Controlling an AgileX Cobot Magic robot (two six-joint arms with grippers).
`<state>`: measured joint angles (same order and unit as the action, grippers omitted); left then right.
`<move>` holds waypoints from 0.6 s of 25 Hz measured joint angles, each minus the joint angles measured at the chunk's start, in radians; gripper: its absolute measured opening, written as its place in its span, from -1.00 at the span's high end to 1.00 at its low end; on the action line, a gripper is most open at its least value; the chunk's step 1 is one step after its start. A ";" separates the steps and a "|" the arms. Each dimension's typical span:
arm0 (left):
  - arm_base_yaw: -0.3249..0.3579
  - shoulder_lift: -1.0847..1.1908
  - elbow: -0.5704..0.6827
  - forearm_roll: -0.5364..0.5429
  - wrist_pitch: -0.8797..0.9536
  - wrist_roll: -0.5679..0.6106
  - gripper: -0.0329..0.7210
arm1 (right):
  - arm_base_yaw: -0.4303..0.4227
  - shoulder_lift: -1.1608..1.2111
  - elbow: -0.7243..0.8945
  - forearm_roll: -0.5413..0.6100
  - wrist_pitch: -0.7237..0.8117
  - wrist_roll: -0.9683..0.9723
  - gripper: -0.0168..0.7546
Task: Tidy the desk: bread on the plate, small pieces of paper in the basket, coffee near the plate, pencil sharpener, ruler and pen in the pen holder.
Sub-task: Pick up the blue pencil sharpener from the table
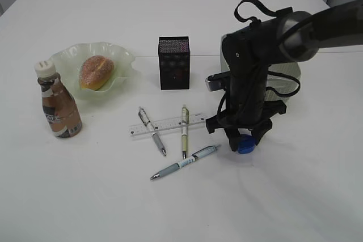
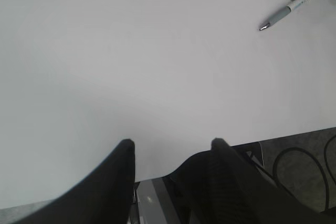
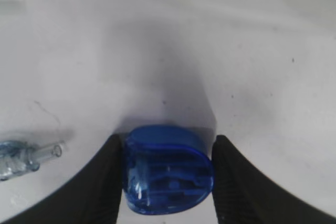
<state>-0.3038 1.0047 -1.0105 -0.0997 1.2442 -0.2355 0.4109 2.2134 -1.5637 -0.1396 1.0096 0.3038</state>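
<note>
The right arm is matte black with a rounded grey metallic joint near its wrist. Black cables loop over the top and hang down its upright wrist section, where a small silver-and-black camera module juts out sideways. The right end effector and left end effector have thick black tapered fingers with a finely ribbed texture.

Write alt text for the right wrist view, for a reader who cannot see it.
Close-up from above of a blue translucent pencil sharpener on the white desk, sitting between the two dark fingers of the right tool, which press against its sides. At the left edge lies the clear tip of a pen.
</note>
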 joint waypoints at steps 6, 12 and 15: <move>0.000 0.000 0.000 0.000 0.000 0.000 0.01 | 0.000 0.004 -0.056 0.016 0.034 -0.033 0.01; 0.000 0.000 0.000 0.000 0.000 0.000 0.01 | 0.000 0.004 -0.098 0.145 0.052 -0.239 0.01; 0.000 0.000 0.000 0.000 0.000 0.000 0.01 | 0.000 0.004 -0.098 0.218 0.057 -0.337 0.01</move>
<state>-0.3038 1.0047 -1.0105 -0.0997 1.2442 -0.2355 0.4109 2.2172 -1.6616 0.0788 1.0665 -0.0331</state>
